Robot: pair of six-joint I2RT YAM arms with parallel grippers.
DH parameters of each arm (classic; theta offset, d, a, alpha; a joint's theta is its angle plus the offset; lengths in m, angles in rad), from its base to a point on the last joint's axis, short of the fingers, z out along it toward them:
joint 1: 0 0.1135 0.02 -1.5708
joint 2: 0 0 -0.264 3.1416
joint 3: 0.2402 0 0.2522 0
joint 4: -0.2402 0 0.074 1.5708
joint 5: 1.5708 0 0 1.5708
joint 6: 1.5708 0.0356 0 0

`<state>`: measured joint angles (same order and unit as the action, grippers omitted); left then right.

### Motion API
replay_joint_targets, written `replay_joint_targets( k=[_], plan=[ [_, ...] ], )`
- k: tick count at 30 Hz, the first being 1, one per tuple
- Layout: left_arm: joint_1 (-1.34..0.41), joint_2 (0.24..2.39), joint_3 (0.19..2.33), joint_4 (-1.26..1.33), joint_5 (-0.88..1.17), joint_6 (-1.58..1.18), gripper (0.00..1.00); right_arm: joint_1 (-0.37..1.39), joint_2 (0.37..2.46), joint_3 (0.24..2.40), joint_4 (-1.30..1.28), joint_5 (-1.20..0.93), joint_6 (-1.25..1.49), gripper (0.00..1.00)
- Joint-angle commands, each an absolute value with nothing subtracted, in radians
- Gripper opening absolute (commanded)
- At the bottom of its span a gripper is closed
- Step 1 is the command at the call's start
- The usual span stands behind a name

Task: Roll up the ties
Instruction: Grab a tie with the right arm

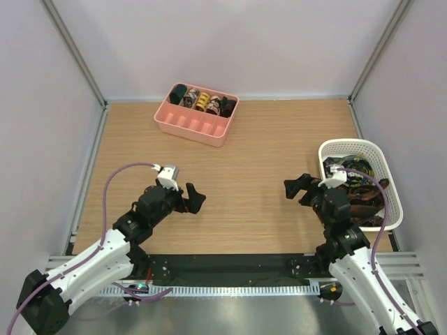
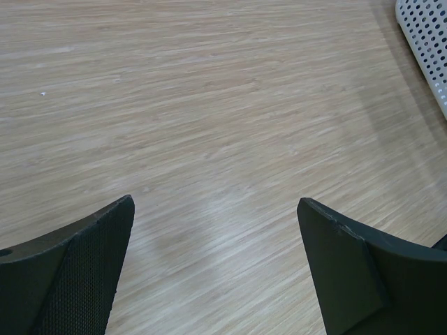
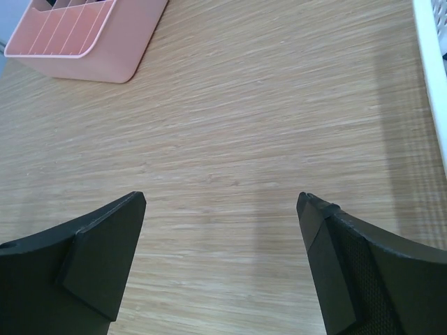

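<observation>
Your left jaws are spread wide with nothing in them. In the left wrist view the two dark fingers [image 2: 70, 279] frame only the bare wood of the table [image 1: 265, 146]. It's the same on the other side: your right jaws gape wide and grip nothing, their fingers [image 3: 84, 258] poised over plain table. From above, your left arm [image 1: 105, 258] comes in from the near left corner and your right arm [image 1: 349, 244] from the near right, and the two sets of jaws face each other across the middle, well apart. The rolled ties [image 1: 202, 102] are small coils, some dark, one yellow and black, others patterned. They stand in a row along the back of the pink tray [image 1: 190, 128] at the far side of the table. The loose ties [image 1: 360, 183] lie tangled in the white basket [image 1: 334, 148] at the right edge, just beside your right wrist, showing dark and brown fabric and a bit of yellow-green print. You can't tell how many are in there. The basket's perforated wall also shows at the top right of the left wrist view, and the tray's corner shows at the top left of the right wrist view.
</observation>
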<state>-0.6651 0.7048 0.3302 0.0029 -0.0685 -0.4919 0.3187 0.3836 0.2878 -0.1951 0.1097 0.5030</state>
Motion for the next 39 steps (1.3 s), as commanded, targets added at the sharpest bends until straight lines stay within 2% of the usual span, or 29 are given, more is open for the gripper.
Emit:
replay_joint_targets(
  k=[1, 4, 5, 6, 8, 9, 10, 13, 16, 17, 25, 33, 39],
  plan=[
    [-0.663, 0.698, 0.336, 0.031, -0.078, -0.482, 1.00, 0.318, 0.379, 0.322, -0.176, 0.152, 0.505, 1.00],
    [-0.663, 0.700, 0.336, 0.029, -0.078, -0.483, 1.00, 0.318, 0.402, 0.360, -0.175, 0.163, 0.492, 0.99],
    [-0.663, 0.699, 0.336, 0.029, -0.080, -0.485, 1.00, 0.318, 0.413, 0.389, -0.219, 0.179, 0.494, 0.93],
    [-0.663, 0.701, 0.339, 0.029, -0.078, -0.485, 1.00, 0.316, 0.460, 0.425, -0.262, 0.310, 0.521, 0.89],
    [-0.663, 0.704, 0.342, 0.028, -0.080, -0.485, 1.00, 0.316, 0.547, 0.581, -0.416, 0.414, 0.529, 0.72],
    [-0.663, 0.704, 0.342, 0.028, -0.081, -0.483, 1.00, 0.313, 0.599, 0.641, -0.467, 0.457, 0.525, 0.70],
    [-0.663, 0.707, 0.344, 0.025, -0.080, -0.485, 1.00, 0.304, 0.711, 0.751, -0.553, 0.525, 0.520, 0.70],
    [-0.663, 0.709, 0.345, 0.025, -0.072, -0.485, 1.00, 0.237, 0.857, 0.903, -0.618, 0.540, 0.491, 0.71],
    [-0.663, 0.709, 0.347, 0.025, -0.066, -0.486, 1.00, 0.099, 0.923, 0.984, -0.635, 0.473, 0.463, 0.80],
    [-0.663, 0.707, 0.347, 0.025, -0.061, -0.486, 1.00, 0.072, 0.969, 0.998, -0.647, 0.474, 0.459, 0.86],
    [-0.663, 0.716, 0.350, 0.023, -0.057, -0.489, 1.00, -0.149, 1.192, 1.028, -0.551, 0.319, 0.452, 0.94],
    [-0.663, 0.739, 0.356, 0.029, -0.058, -0.491, 1.00, -0.251, 1.394, 1.003, -0.404, 0.204, 0.526, 0.94],
    [-0.663, 0.747, 0.359, 0.029, -0.060, -0.489, 1.00, -0.272, 1.543, 1.031, -0.290, 0.169, 0.586, 0.85]
  ],
)
